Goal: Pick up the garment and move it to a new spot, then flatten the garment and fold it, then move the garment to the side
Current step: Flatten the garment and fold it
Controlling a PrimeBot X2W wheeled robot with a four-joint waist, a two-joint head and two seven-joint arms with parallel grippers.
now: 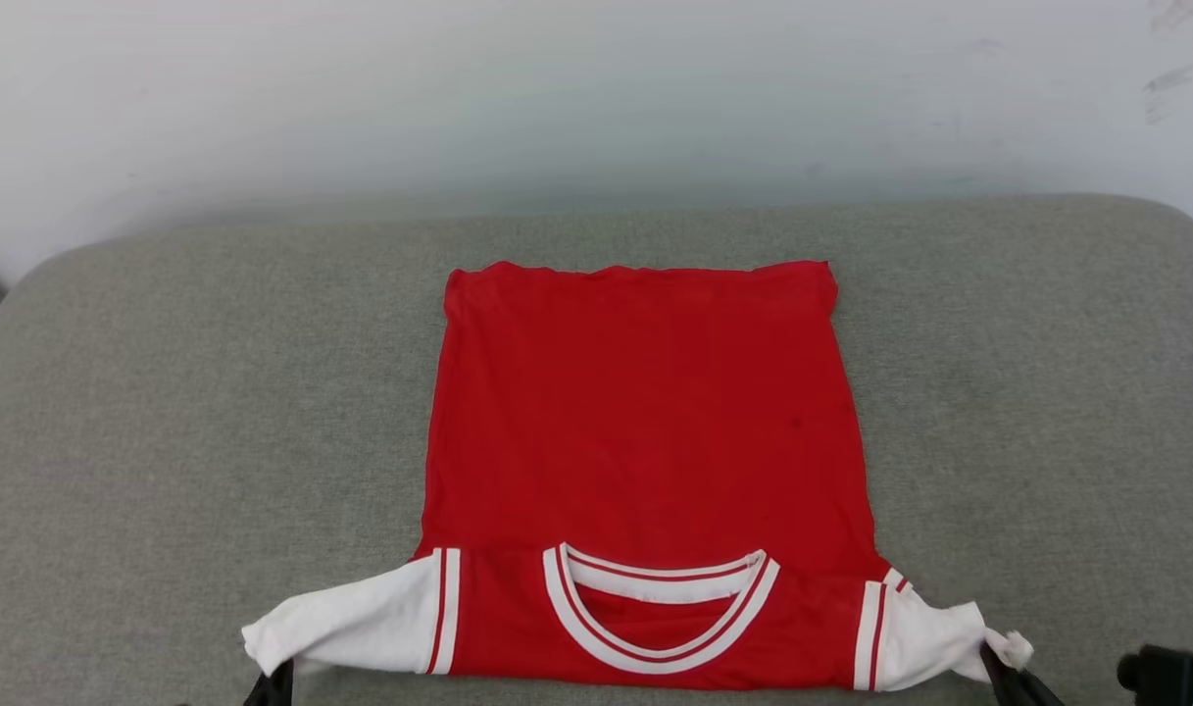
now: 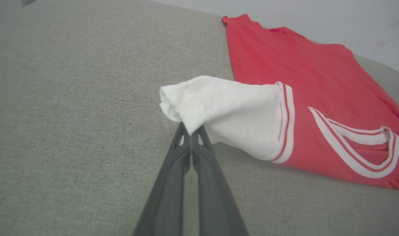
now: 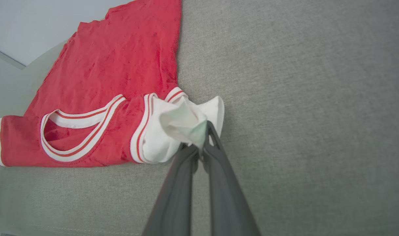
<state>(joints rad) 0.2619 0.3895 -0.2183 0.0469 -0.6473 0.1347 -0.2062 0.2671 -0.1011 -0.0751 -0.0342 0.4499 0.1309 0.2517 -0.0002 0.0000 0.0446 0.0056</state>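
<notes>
On grey cushion (image 1: 165, 392): one red shirt (image 1: 645, 422), flat, collar nearest me. My left fingers (image 2: 168, 196) pinch its left sleeve (image 2: 225, 108); my right fingers (image 3: 224, 196) pinch its right sleeve (image 3: 183, 124). Step: flattening, probably. Next: lift both evenly, fold.

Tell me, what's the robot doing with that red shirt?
The left gripper is pinching one white sleeve tip of the red shirt, and the right gripper is pinching the other. The shirt lies spread flat on the grey cushion, with its collar nearest the robot and the plain red side up.
</notes>
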